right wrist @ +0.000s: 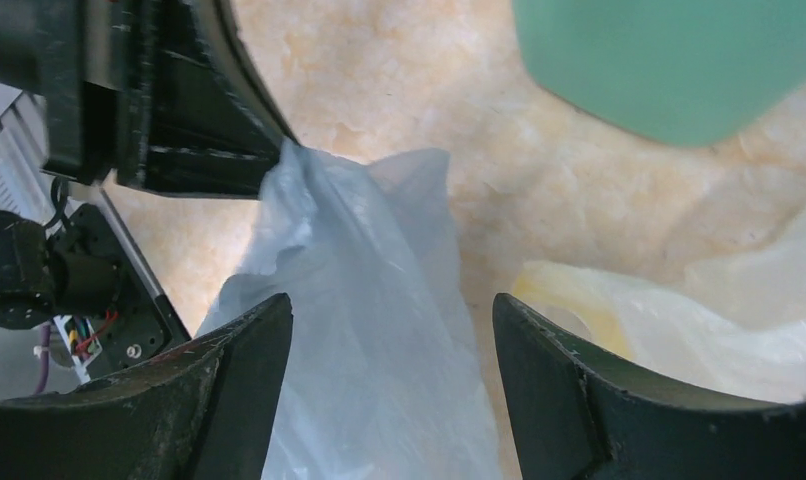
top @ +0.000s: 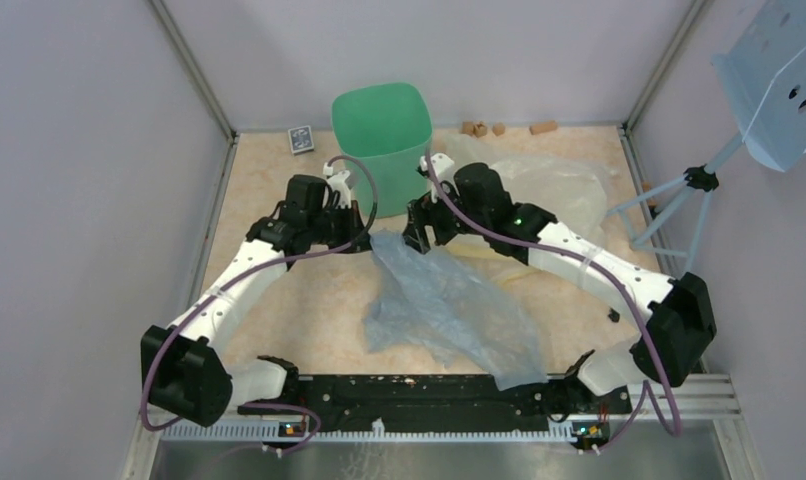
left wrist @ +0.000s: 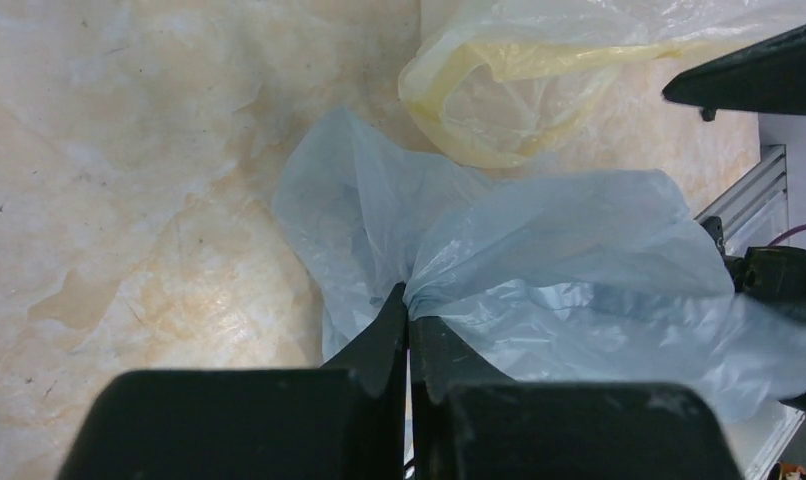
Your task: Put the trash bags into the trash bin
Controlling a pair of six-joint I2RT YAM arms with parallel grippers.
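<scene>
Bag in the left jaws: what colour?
Pale see-through blue bag; left wrist view shows it best.

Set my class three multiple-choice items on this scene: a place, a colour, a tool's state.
1. Where is the trash bin? A) at the near edge B) at the far side of the table C) off the table
2. The trash bag in the left tool is A) pale blue B) red C) black
3. The right tool is A) shut on the bin B) open over the bag C) out of view
1 B: it stands beyond both tools. 2 A: the pinched film looks pale blue. 3 B: its fingers stand wide apart.
</scene>
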